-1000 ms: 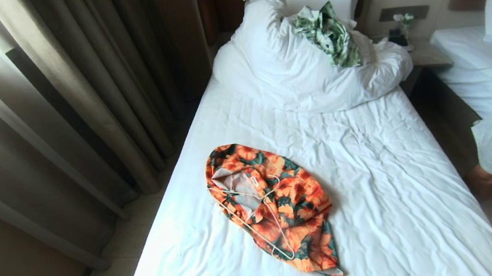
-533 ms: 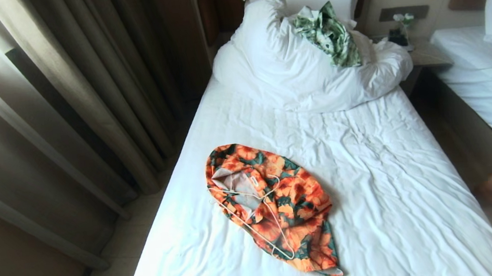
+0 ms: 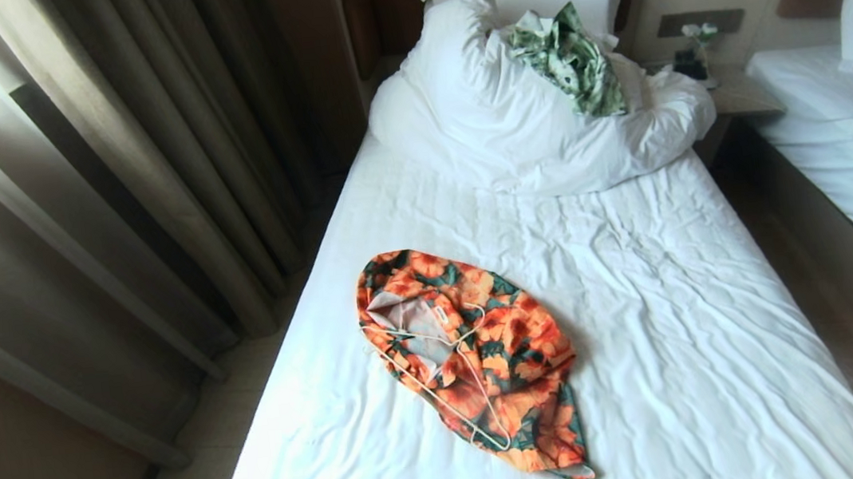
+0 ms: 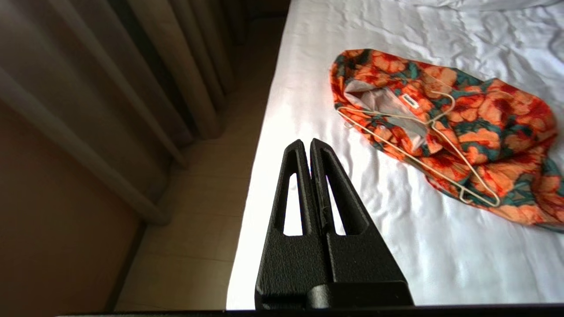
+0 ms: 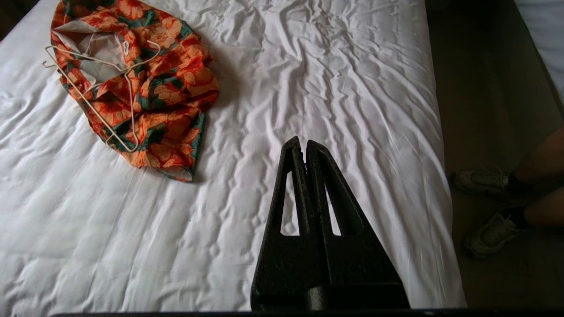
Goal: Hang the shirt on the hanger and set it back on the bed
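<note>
Shirt [image 3: 481,362] crumpled on bed [image 3: 647,343], left of middle; hanger [image 3: 443,382] lying loose atop it. Left tool [image 4: 310,147] pressed together, empty, over bed's left edge. Right tool [image 5: 304,147] together, empty, above bare sheet.

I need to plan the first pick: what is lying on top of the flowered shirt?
The white wire hanger lies on top of the crumpled shirt, not threaded into it. What the shirt's folds cover cannot be seen.
</note>
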Controlling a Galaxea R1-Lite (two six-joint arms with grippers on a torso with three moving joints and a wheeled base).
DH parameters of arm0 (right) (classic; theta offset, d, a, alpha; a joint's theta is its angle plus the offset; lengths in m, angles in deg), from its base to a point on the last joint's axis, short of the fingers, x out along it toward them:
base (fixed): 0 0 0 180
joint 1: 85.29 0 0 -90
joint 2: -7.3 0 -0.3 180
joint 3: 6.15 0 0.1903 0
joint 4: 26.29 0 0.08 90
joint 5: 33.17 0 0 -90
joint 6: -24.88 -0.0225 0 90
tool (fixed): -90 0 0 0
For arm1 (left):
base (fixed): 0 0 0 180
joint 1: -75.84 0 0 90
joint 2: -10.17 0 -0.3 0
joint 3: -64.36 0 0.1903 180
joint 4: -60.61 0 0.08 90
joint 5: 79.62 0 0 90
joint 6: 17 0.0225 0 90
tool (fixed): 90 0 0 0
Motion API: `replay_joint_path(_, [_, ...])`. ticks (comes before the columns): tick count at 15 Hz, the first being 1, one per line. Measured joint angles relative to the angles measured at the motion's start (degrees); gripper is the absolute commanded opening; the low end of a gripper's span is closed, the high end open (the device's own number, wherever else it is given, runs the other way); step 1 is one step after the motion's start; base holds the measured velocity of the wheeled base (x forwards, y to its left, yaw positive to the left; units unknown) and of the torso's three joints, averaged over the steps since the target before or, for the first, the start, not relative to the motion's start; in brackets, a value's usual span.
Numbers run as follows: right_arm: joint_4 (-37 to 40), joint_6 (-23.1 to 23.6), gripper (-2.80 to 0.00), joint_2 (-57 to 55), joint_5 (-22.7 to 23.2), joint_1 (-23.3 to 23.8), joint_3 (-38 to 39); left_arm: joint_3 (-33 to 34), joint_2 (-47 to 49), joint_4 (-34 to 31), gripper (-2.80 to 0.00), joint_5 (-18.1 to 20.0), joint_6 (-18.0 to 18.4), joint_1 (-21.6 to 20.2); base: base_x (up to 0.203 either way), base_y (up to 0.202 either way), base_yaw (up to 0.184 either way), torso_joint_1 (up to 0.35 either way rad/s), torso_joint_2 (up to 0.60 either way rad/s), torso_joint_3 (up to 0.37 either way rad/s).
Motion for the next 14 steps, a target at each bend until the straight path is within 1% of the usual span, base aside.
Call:
replay_joint_path(1, [0.06, -0.06, -2.8, 0.0, 0.0, 0.0, 0.0, -0.06, -1.46, -1.71, -2.8, 1.4, -0.31, -0.19, 0.0, 0.0, 0.0, 0.0, 0.0, 0.0])
replay_joint_path(3, [0.09, -0.9, -2.8, 0.0, -0.2, 0.02, 0.02, 1.21, -5.97, -4.42, -2.8, 2.47, -0.6, 0.11, 0.0, 0.0, 0.0, 0.0, 0.0, 0.0])
replay_joint_path(6, [0.12, -1.02, -2.8, 0.0, -0.26, 0.0, 0.03, 3.07, -11.84, -10.14, -2.8, 4.16, -0.77, 0.65, 0.0, 0.0, 0.0, 0.0, 0.0, 0.0])
replay_joint_path(8, [0.2, -1.28, -2.8, 0.0, -0.34, 0.0, 0.05, 4.12, -13.31, -10.25, -2.8, 4.53, -1.3, 0.77, 0.0, 0.0, 0.0, 0.0, 0.0, 0.0])
replay_joint_path(9, [0.2, -1.57, -2.8, 0.0, -0.35, 0.0, 0.05, 4.34, -13.69, -10.21, -2.8, 4.52, -2.18, 0.79, 0.0, 0.0, 0.0, 0.0, 0.0, 0.0])
replay_joint_path(14, [0.06, -1.41, -2.8, 0.0, -0.35, 0.02, 0.13, 4.56, -14.3, -10.21, -2.8, 4.33, -3.91, 0.79, 0.0, 0.0, 0.0, 0.0, 0.0, 0.0])
